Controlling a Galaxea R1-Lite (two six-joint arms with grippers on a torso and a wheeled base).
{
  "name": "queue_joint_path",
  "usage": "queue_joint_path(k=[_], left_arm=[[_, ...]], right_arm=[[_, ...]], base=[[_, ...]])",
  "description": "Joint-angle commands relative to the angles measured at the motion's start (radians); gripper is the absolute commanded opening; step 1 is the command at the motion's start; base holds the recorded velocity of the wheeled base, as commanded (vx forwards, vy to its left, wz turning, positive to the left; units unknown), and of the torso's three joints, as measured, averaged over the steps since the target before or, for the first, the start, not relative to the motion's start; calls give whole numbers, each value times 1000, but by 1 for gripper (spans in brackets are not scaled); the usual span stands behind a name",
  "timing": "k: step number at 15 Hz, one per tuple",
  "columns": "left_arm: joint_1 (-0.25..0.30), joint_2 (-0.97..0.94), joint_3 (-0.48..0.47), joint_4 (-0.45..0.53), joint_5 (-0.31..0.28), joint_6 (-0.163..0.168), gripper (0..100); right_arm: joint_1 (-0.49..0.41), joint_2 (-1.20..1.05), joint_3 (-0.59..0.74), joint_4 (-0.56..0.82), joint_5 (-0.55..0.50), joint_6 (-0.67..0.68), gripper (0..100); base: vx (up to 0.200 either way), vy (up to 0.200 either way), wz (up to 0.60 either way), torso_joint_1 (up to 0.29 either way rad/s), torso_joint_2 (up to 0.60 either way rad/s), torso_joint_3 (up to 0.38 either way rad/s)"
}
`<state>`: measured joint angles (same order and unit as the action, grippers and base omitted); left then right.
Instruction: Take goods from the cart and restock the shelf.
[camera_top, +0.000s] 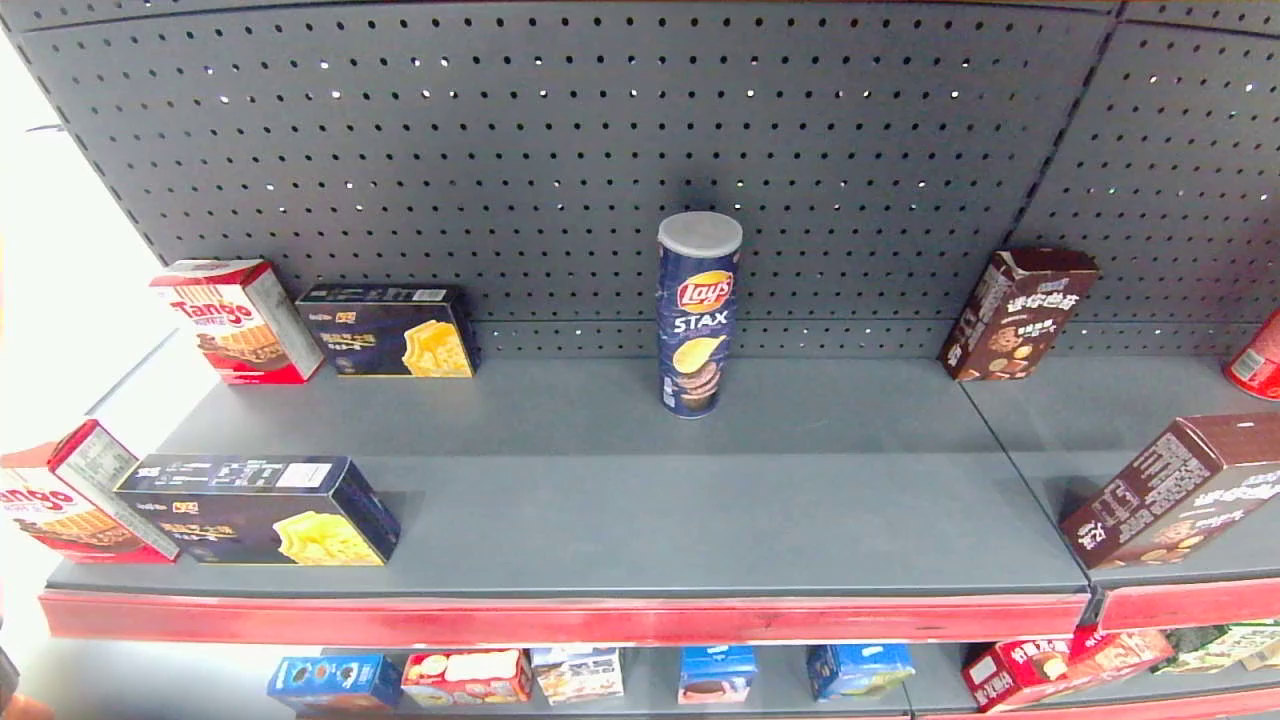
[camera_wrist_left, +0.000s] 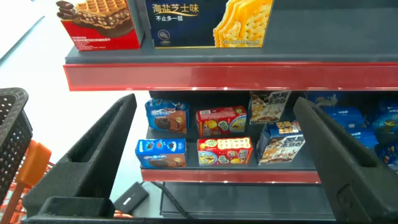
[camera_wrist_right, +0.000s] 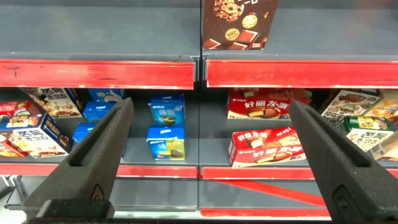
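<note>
A dark blue chip can (camera_top: 698, 313) with a grey lid stands upright near the back middle of the grey shelf (camera_top: 640, 520). Red wafer boxes (camera_top: 238, 320) and dark blue cracker boxes (camera_top: 392, 330) sit at the shelf's left, brown cookie boxes (camera_top: 1018, 314) at its right. My left gripper (camera_wrist_left: 217, 155) hangs open below the shelf's red front edge (camera_wrist_left: 230, 76), nothing between its fingers. My right gripper (camera_wrist_right: 214, 155) is open too and holds nothing, facing the lower shelves under a brown cookie box (camera_wrist_right: 239, 23). A black cart basket (camera_wrist_left: 13, 143) shows beside the left gripper.
The lower shelves hold small blue and red snack boxes (camera_wrist_left: 221, 134) and red pie boxes (camera_wrist_right: 264, 146). A pegboard wall (camera_top: 600, 150) backs the shelf. A red can (camera_top: 1255, 365) stands at the far right. The shelf's middle front is bare.
</note>
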<state>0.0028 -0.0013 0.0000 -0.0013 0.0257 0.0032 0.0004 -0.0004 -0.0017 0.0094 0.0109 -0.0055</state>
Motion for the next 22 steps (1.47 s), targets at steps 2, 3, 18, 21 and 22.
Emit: queue_joint_path(k=[2,3,18,21,22], left_arm=[[0,1,0,0,0,0,100],[0,1,0,0,0,0,100],[0,1,-2,1,-1,0,100],[0,1,-2,1,-1,0,100],[0,1,-2,1,-1,0,100]], right_arm=[[0,0,0,0,1,-1,100],[0,0,0,0,1,-2,100],[0,0,0,-2,-2,-1,100],[0,0,0,0,-2,-2,100],[0,0,0,0,-2,-2,100]], base=[[0,0,0,0,0,0],[0,0,0,0,0,0],[0,0,320,2,1,2],[0,0,600,-1,2,2],[0,0,600,-2,2,2]])
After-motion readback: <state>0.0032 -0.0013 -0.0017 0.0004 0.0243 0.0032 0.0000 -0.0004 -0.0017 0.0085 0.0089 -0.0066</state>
